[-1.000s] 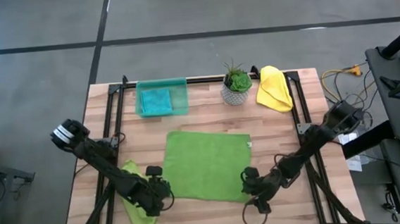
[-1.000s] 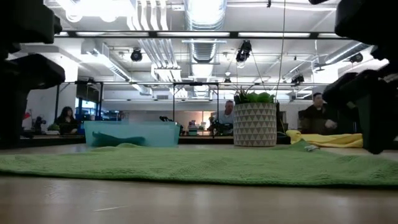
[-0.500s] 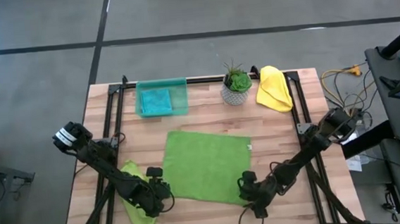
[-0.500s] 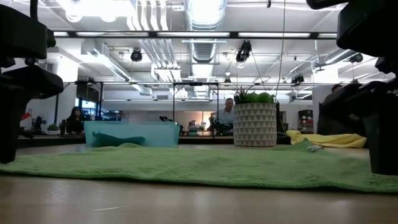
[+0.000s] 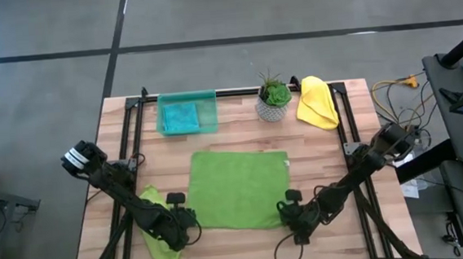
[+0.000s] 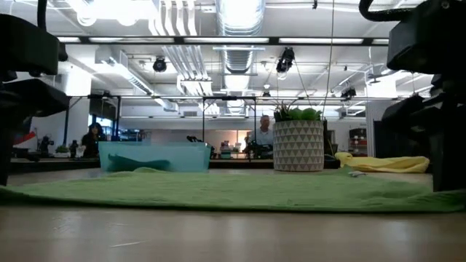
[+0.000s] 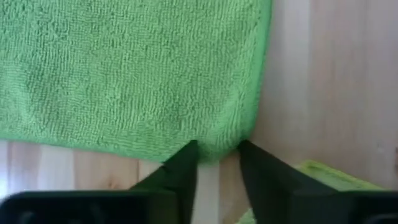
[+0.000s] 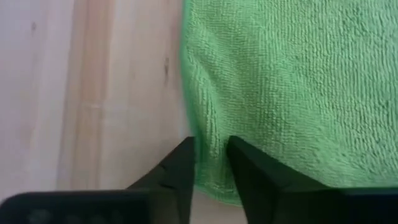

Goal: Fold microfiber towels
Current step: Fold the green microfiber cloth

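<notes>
High view: lime green towel point(image 5: 240, 188) spread flat mid-counter point(image 5: 331, 151). Left pincer point(image 5: 186, 227) at its near-left corner, right pincer point(image 5: 292, 217) at its near-right corner.

Left wrist view: left pincer point(image 7: 217, 155) closing on the towel's corner.

Right wrist view: right pincer point(image 8: 210, 149) closing on the towel's edge.

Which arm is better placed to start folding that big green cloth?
Neither alone. The left claw is closing on one near corner of the lime green towel, the right claw the other, so both can lift together.
</notes>
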You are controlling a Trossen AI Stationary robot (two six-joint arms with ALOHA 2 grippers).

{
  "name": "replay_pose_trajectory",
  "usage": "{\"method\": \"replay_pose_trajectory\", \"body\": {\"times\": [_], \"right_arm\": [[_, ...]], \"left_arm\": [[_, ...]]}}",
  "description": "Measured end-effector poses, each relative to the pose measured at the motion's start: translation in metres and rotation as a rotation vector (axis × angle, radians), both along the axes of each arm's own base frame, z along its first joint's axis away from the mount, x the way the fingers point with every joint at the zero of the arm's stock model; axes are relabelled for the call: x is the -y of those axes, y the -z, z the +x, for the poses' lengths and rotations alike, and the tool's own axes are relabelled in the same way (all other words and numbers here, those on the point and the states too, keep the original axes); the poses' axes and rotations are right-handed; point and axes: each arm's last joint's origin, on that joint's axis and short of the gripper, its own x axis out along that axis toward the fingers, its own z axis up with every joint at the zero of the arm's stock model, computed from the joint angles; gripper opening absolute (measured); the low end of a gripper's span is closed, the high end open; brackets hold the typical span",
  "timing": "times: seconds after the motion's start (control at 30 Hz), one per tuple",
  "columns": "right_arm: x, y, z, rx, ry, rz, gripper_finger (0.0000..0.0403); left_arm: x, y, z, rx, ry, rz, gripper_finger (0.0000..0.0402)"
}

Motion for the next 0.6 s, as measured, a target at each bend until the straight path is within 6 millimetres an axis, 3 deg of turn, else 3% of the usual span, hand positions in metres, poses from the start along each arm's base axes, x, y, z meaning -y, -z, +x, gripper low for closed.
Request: {"method": "replay_pose_trajectory", "body": {"times": [0.17, 0.37, 0.6], "right_arm": [[0.005, -0.009, -0.007, -0.040, 0.017, 0.000, 0.0029], [0.015, -0.029, -0.020, -0.080, 0.002, -0.006, 0.0010], [0.017, -0.067, -0.028, 0.008, -0.003, 0.104, 0.0009]], "left_arm": [[0.000, -0.011, 0.001, 0.023, 0.010, -0.012, 0.0009], [-0.009, -0.030, -0.005, 0.082, 0.010, 0.008, 0.0003], [-0.012, -0.059, -0.005, 0.191, 0.006, -0.079, 0.0000]]}}
